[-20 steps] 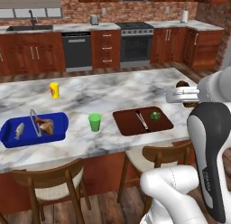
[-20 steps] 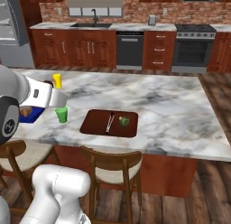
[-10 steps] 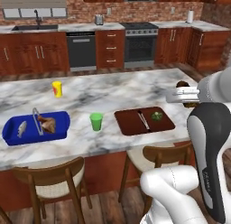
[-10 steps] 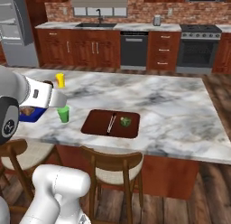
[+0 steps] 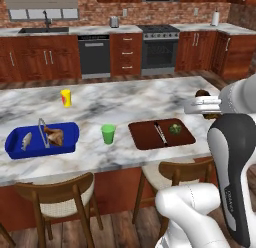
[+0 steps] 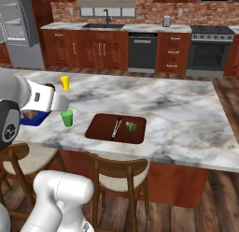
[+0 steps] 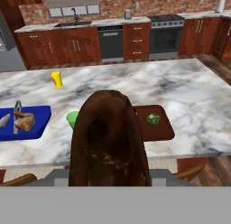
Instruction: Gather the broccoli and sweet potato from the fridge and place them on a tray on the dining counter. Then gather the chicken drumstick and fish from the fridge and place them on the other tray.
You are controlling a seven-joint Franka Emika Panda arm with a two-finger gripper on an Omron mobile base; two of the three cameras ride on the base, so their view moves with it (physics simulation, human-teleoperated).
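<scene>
Counted on the marble counter: two trays, one blue plastic tray (image 5: pixel 15 147) and one dark brown tray (image 5: pixel 145 139); one green cup (image 5: pixel 108 134); one yellow cup (image 5: pixel 66 98); two wooden chairs (image 5: pixel 55 192) below.

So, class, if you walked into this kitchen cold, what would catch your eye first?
The big brown sweet potato looming right in front of the hand camera, held in the gripper. Next, the bright blue tray on the marble counter's left, holding a fish and a drumstick, and the dark tray with broccoli.
</scene>
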